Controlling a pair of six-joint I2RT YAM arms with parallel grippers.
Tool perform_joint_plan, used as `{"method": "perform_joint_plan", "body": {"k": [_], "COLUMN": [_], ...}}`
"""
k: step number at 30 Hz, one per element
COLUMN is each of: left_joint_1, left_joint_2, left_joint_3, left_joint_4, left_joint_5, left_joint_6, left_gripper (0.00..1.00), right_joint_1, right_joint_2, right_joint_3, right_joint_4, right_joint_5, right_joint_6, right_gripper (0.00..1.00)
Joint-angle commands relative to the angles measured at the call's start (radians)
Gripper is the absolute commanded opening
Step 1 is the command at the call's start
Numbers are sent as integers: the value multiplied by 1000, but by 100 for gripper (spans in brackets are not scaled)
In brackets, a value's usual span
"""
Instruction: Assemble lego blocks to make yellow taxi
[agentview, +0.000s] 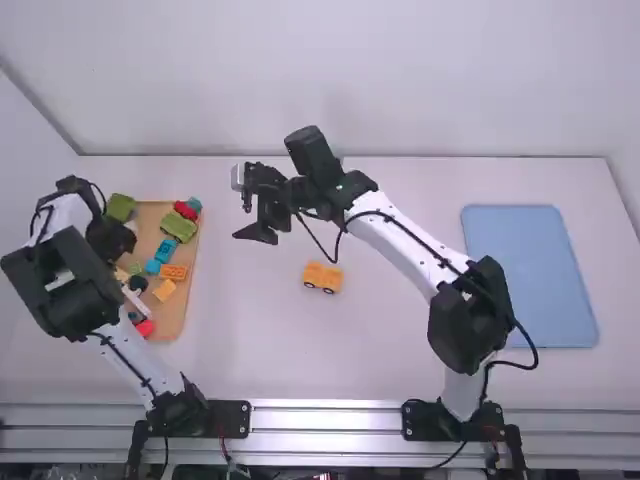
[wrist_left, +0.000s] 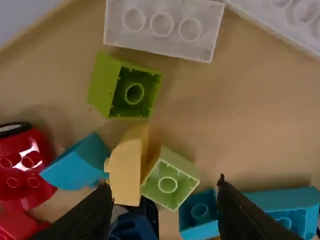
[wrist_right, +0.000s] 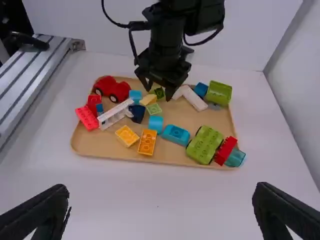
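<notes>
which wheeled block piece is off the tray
The yellow-orange one, out on the white table; the red one and the green one both lie on the tray.

1. The high view looks forward and down from above and behind the arms, far enough off to span the table (agentview: 400, 375), from the tray (agentview: 172, 325) to the blue mat (agentview: 530, 280).
2. The left wrist view looks steeply down into the tray from close up, taking in part of its floor and some blocks (wrist_left: 167, 185).
3. The right wrist view looks from farther back, slanting down toward the table's left side, tray and left arm (wrist_right: 167, 50) ahead.
4. All three share the tray; the high and right wrist views share the left arm.
</notes>
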Motion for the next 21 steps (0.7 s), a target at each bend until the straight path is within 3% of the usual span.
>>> {"method": "perform_joint_plan", "body": {"k": [1,3,6,13,21], "left_joint_1": [4,4,4,25,77], "left_joint_2": [12,12,12,12,12], "left_joint_3": [-19,-32,-49,-63,-95], "left_joint_4": [3,18,27,3,49], "left_joint_5": [-4,-4,-16,-76,40], "left_joint_6": [0,0,-8,-56,21], "left_gripper": [52,40,34,40,33], "right_joint_1": [-4,-4,-4,-5,-6], "right_joint_2": [7,7,7,7,7], "right_joint_3": [38,38,38,38,38], "right_joint_4": [0,-4,-5,-2,-4], "right_joint_5": [-7,-7,-6,-6,-7], "right_joint_6": [6,6,5,5,5], "right_gripper": [98,98,98,98,98]}}
